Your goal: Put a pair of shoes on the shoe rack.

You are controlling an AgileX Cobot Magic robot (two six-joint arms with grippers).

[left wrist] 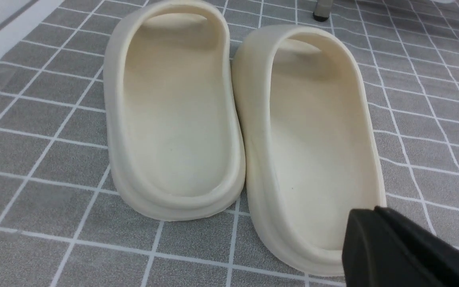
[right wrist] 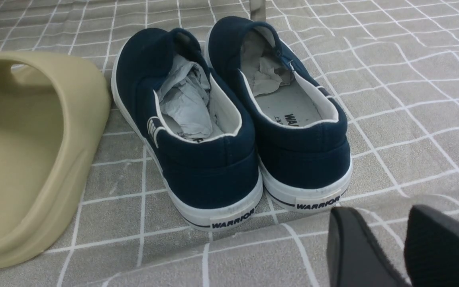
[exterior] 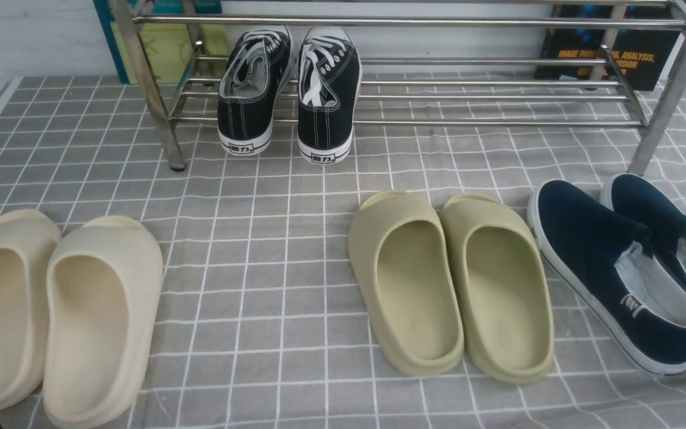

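The pair of shoes (exterior: 288,89) — black canvas sneakers with white laces — sits side by side on the lowest bars of the shoe rack (exterior: 414,95), toward its left end, heels overhanging the front bar; the placing looks done, with little left but to keep clear. On the checked desk (exterior: 259,250), left to right: cream slippers (exterior: 51,316), with the left gripper (left wrist: 377,235) near them, jaws clenched on nothing; olive slippers (exterior: 450,280); navy slip-ons (exterior: 635,268), with the right gripper (right wrist: 389,243) just behind their heels — jaws parted, empty. Nothing blocks the rack.
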